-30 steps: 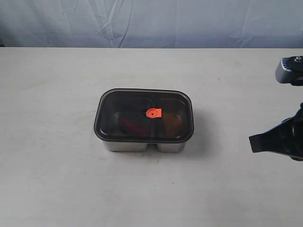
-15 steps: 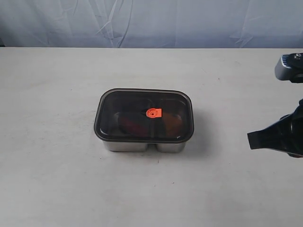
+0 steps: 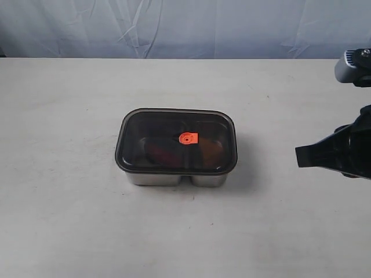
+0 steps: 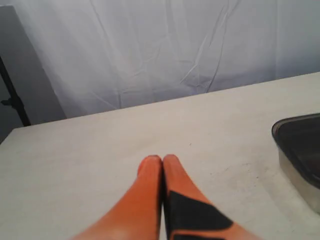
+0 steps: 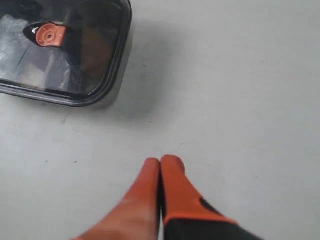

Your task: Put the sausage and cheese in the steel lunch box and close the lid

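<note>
Sausage (image 3: 161, 152) and cheese (image 3: 210, 150): where are they? — spotter

Both inside the steel lunch box (image 3: 156, 178) at mid-table, one per compartment as far as I can make out. I only see them as a dark red and an orange blur through the smoky lid (image 3: 162, 130). — me

Is the lid on? — spotter

It sits level on the rim all round, with the orange valve tab (image 3: 188, 138) at its centre. I can't tell whether the seal is pressed home. — me

And your claws? — spotter

The right gripper (image 5: 160, 161) is pressed together with nothing in it, well clear of the box on the bare table (image 3: 69, 220). The left gripper (image 4: 162, 159) is also pinched tight and empty, with just a corner of the box in its view. — me

What if it needs a push? — spotter

I'd guess the box is stiff, light and likely to skate on that smooth top. The lid looks glossy and slippery, so I'd press down near its corners, not the tab. To lift it, I'd pinch the overhanging rim along a long side. — me
</note>
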